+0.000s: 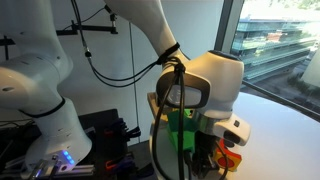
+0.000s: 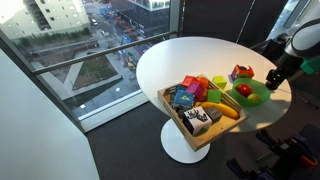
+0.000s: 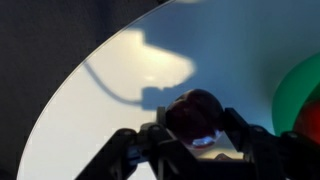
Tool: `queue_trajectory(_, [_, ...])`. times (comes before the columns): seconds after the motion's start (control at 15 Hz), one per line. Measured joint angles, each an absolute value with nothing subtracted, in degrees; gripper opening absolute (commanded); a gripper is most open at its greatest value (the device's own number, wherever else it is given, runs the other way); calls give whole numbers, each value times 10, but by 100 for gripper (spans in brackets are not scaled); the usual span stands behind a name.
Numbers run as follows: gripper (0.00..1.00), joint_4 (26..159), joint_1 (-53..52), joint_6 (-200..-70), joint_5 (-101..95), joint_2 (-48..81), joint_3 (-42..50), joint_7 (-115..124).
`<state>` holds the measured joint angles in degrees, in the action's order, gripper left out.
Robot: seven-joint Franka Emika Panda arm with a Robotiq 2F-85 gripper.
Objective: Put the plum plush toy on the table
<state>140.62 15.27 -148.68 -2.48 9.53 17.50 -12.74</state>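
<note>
In the wrist view the plum plush toy (image 3: 192, 112), a small dark maroon ball, sits between the black fingers of my gripper (image 3: 196, 135), which is shut on it above the white table (image 3: 110, 90). Its shadow falls on the tabletop below, so it hangs clear of the surface. In an exterior view my gripper (image 2: 274, 76) is over the far right part of the round white table (image 2: 180, 58), beside a green bowl (image 2: 258, 94); the toy is too small to make out there. In an exterior view the arm's wrist (image 1: 205, 85) blocks the toy.
A wooden box (image 2: 176, 118) with several colourful toys, including a yellow banana, stands at the table's near edge. A red round toy (image 2: 244, 90) lies in the green bowl, whose edge shows in the wrist view (image 3: 300, 95). An orange block with red spots (image 2: 241, 72) is behind it.
</note>
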Motion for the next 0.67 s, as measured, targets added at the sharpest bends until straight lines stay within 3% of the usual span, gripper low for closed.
queue_trajectory(0.67, [35, 1395, 153, -1494, -4, 117, 155, -127])
